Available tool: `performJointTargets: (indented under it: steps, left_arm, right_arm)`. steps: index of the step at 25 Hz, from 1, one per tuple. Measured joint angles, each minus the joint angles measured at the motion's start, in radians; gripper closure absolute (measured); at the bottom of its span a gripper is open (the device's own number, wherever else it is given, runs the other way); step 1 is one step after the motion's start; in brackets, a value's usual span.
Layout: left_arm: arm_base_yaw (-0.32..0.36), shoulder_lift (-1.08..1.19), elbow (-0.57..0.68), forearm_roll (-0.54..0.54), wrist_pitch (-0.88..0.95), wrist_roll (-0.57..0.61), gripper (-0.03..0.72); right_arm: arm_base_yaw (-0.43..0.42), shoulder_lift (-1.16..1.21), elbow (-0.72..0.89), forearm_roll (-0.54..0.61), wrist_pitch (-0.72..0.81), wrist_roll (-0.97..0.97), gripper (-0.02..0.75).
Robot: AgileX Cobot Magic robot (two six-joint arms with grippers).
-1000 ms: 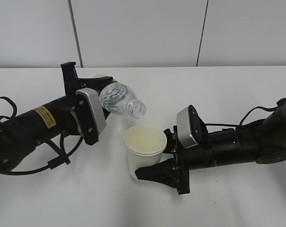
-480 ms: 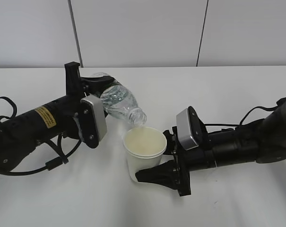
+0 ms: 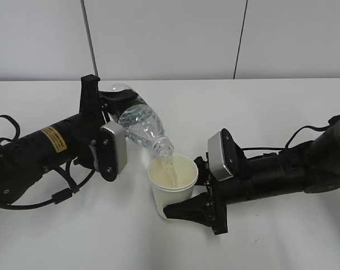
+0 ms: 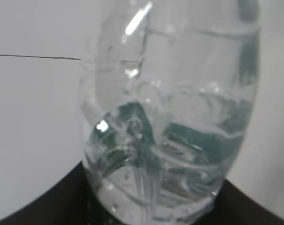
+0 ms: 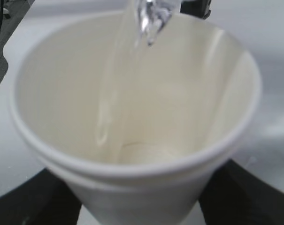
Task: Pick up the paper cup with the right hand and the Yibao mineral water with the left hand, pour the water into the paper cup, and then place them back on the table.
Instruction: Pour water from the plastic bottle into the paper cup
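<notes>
Both grippers are busy; the left hand (image 3: 110, 104) is clamped around the Yibao mineral water (image 3: 140, 125) and holds it up in the air, tipped over with its open mouth pointing down at the paper cup (image 3: 172, 182); the right hand (image 3: 184, 197) grips the paper cup from the side, one finger on each side of it, and the cup stands straight up, low over the table (image 3: 282, 107); a thin stream of water runs from the bottle's mouth into the cup; in the right wrist view the water slides down the cream inside wall of the cup (image 5: 132, 126); in the left wrist view the bottle (image 4: 170, 117) fills the picture, clear and ribbed, with green showing through it.
</notes>
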Motion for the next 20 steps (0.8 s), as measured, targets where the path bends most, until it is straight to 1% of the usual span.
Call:
performJointTargets:
  steps: [7,20]
  left_arm:
    - [0.000,0.000,0.000,0.000,-0.001,0.051,0.314]
    - [0.000,0.000,0.000,0.000,-0.009,0.077,0.314]
  right_arm:
    - [0.000,0.000,0.000,-0.037,0.004,0.000,0.214]
    - [0.000,0.000,0.000,-0.044,-0.005,0.000,0.215]
